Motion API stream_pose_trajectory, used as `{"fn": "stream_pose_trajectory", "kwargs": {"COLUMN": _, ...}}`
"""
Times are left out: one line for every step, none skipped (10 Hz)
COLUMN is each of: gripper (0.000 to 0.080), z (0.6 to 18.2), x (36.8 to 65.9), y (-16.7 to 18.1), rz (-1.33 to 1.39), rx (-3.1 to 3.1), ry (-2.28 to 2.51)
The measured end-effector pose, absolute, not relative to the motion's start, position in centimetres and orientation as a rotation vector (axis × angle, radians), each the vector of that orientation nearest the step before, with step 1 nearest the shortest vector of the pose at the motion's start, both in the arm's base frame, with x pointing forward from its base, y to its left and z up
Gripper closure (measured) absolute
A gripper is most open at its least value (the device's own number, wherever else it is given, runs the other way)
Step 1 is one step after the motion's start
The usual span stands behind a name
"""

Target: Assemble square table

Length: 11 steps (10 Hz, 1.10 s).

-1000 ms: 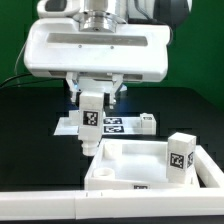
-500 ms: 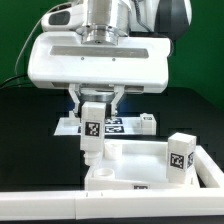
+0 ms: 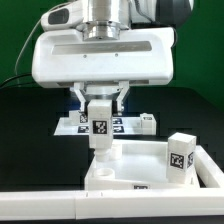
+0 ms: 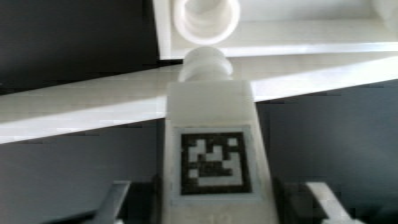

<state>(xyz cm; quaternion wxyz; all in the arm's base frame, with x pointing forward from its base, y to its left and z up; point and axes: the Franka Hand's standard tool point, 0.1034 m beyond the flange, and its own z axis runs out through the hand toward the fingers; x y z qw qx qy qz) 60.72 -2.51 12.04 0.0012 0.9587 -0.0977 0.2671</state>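
Black table (image 3: 30, 130) below us: we pinch one tagged leg (image 3: 100, 125) between the jaws, long axis vertical, tip just above the square tabletop's (image 3: 150, 168) corner socket (image 4: 210, 18), which sits slightly beyond it.

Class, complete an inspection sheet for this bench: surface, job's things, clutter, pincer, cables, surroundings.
Surface: black table.
Job's things: square tabletop rim up; standing leg at its corner on the exterior view's right; held leg upright over the corner on that view's left.
Clutter: marker board behind; long white bar in front.
Pincer: shut on held leg.
Cables: thin dark line at the exterior view's left, possibly a cable.
Surroundings: green backdrop.
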Motion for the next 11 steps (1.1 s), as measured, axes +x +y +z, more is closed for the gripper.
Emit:
{"fn": "stream_pose_trajectory", "kwargs": {"gripper": 0.0515, "z": 12.0, "x": 60.7, "y": -2.5, "rz": 0.837, "rx": 3.010, "ry": -0.306}}
{"fn": "stream_pose_trajectory", "kwargs": {"gripper": 0.0515, "z": 12.0, "x": 60.7, "y": -2.5, "rz": 0.837, "rx": 3.010, "ry": -0.306}}
{"fn": "stream_pose_trajectory", "kwargs": {"gripper": 0.0515, "z": 11.9, "x": 60.7, "y": -2.5, "rz": 0.836, "rx": 3.010, "ry": -0.306}}
{"fn": "stream_pose_trajectory", "kwargs": {"gripper": 0.0515, "z": 11.8, "x": 60.5, "y": -2.3, "rz": 0.818, "rx": 3.021, "ry": -0.313}}
{"fn": "stream_pose_trajectory", "kwargs": {"gripper": 0.0515, "z": 11.7, "x": 60.4, "y": -2.1, "rz": 0.800, "rx": 3.033, "ry": -0.318}}
{"fn": "stream_pose_trajectory", "kwargs": {"gripper": 0.0515, "z": 11.5, "x": 60.5, "y": -2.1, "rz": 0.832, "rx": 3.014, "ry": -0.312}}
{"fn": "stream_pose_trajectory", "kwargs": {"gripper": 0.0515, "z": 10.9, "x": 60.5, "y": -2.1, "rz": 0.849, "rx": 2.999, "ry": -0.306}}
{"fn": "stream_pose_trajectory", "kwargs": {"gripper": 0.0515, "z": 10.6, "x": 60.4, "y": -2.1, "rz": 0.849, "rx": 2.995, "ry": -0.302}}
{"fn": "stream_pose_trajectory", "kwargs": {"gripper": 0.0515, "z": 10.2, "x": 60.3, "y": -2.2, "rz": 0.846, "rx": 2.992, "ry": -0.302}}
{"fn": "stream_pose_trajectory", "kwargs": {"gripper": 0.0515, "z": 9.8, "x": 60.2, "y": -2.3, "rz": 0.836, "rx": 2.994, "ry": -0.303}}
{"fn": "stream_pose_trajectory", "kwargs": {"gripper": 0.0515, "z": 9.4, "x": 60.0, "y": -2.1, "rz": 0.825, "rx": 2.997, "ry": -0.301}}
